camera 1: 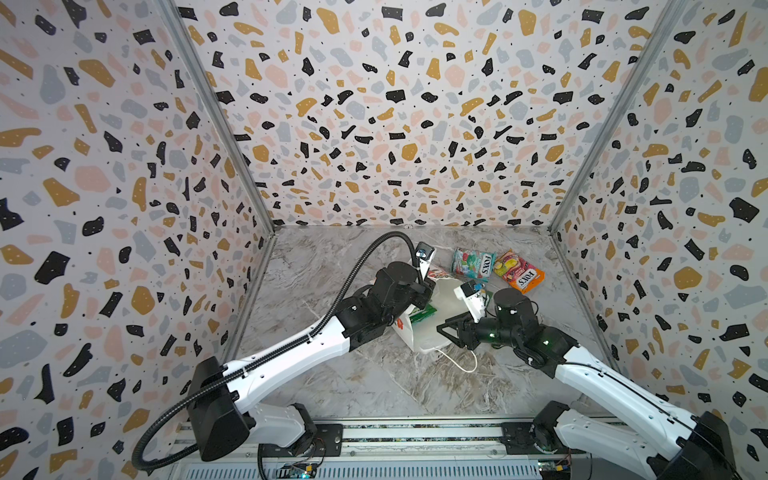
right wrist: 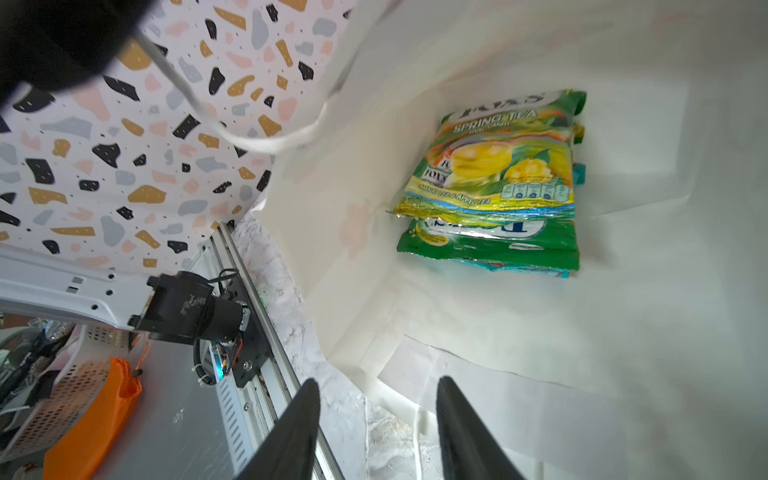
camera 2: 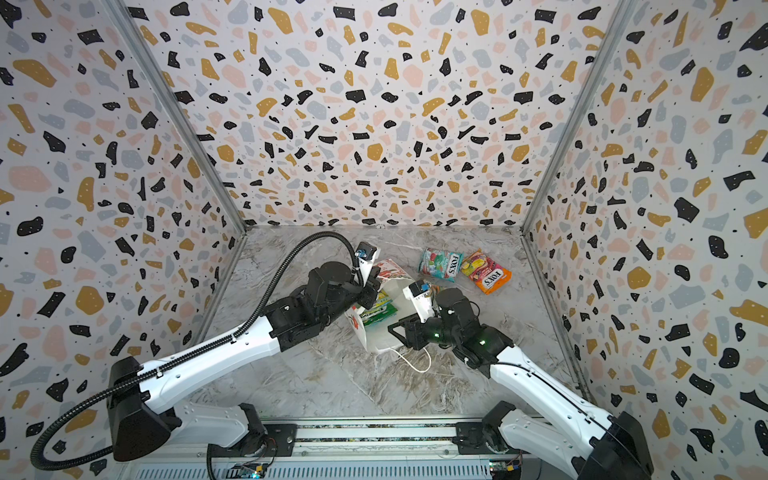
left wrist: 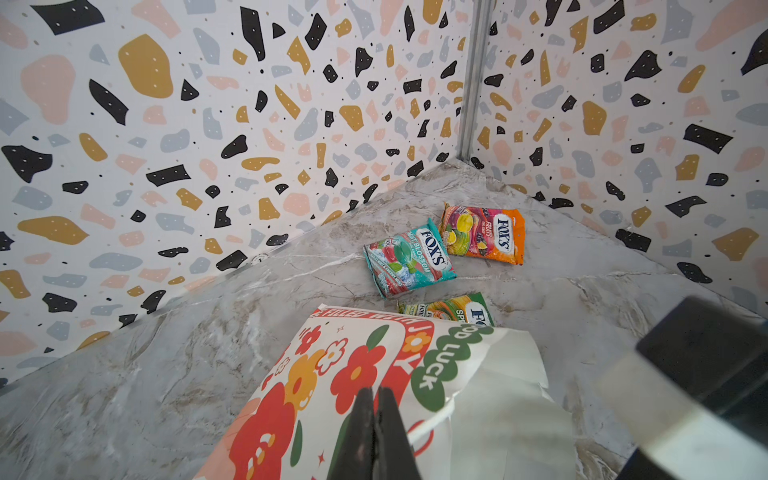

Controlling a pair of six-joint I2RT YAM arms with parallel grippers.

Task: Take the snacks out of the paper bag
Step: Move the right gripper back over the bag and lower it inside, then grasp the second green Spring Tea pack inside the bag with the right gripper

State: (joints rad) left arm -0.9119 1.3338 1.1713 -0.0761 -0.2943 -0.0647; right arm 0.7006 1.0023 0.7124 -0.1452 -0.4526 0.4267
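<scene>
The paper bag [camera 1: 446,301] [camera 2: 397,291] lies on its side at the table's middle, mouth toward the right arm. My left gripper [left wrist: 376,390] [camera 1: 428,287] is shut on one of the bag's cord handles and holds the mouth up. A stack of green-yellow snacks [right wrist: 498,174] [camera 1: 423,312] [camera 2: 378,309] rests deep inside the white bag [right wrist: 623,332]. My right gripper [right wrist: 378,384] [camera 1: 444,330] stands open at the mouth with nothing between its fingers. A teal-red packet [camera 1: 472,263] [left wrist: 409,259] and an orange packet [camera 1: 519,272] [left wrist: 484,237] lie on the table behind the bag.
Another green packet [left wrist: 451,309] lies on the table just behind the bag. A white cord handle [camera 1: 461,361] trails toward the front. Patterned walls close three sides, and a metal rail [camera 1: 415,432] runs along the front edge.
</scene>
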